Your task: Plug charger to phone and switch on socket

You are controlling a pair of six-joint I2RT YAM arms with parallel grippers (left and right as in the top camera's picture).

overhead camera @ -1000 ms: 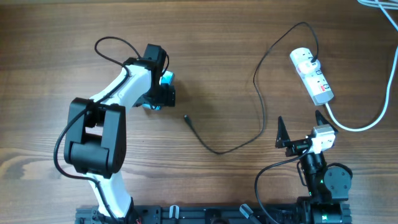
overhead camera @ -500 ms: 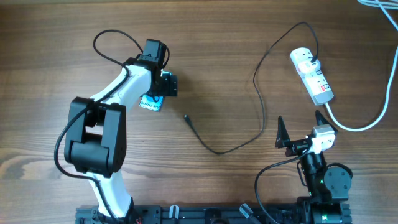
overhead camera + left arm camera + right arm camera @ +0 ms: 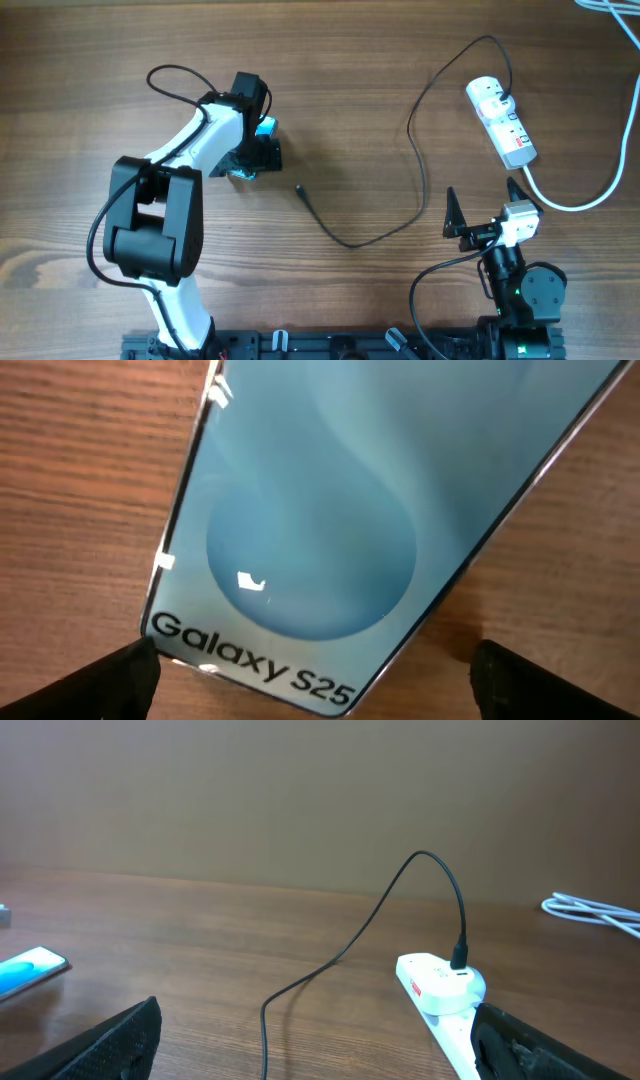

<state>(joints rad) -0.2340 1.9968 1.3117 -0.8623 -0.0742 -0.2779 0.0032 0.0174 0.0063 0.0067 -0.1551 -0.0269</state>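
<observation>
The phone (image 3: 320, 510) lies flat on the wooden table, turquoise screen up with "Galaxy S25" at its near end. My left gripper (image 3: 315, 682) is open and straddles that end, with a gap between its right finger and the phone's edge. In the overhead view the left gripper (image 3: 258, 150) covers most of the phone (image 3: 266, 127). The charger (image 3: 415, 130) runs as a thin black cable from the socket (image 3: 502, 122) to its loose tip (image 3: 300, 189) on the table. My right gripper (image 3: 485, 203) stands open near the socket (image 3: 440, 990), holding nothing.
A thick white cord (image 3: 580, 205) leaves the socket's grey end and curves right. More white cable (image 3: 590, 910) lies at the table's far right corner. Bare wood lies between the phone and the charger tip. The arm bases stand at the front edge.
Half a second ago the left wrist sat slightly further back, with more of the phone showing. It has now returned over the phone. The right arm and charger have not moved.
</observation>
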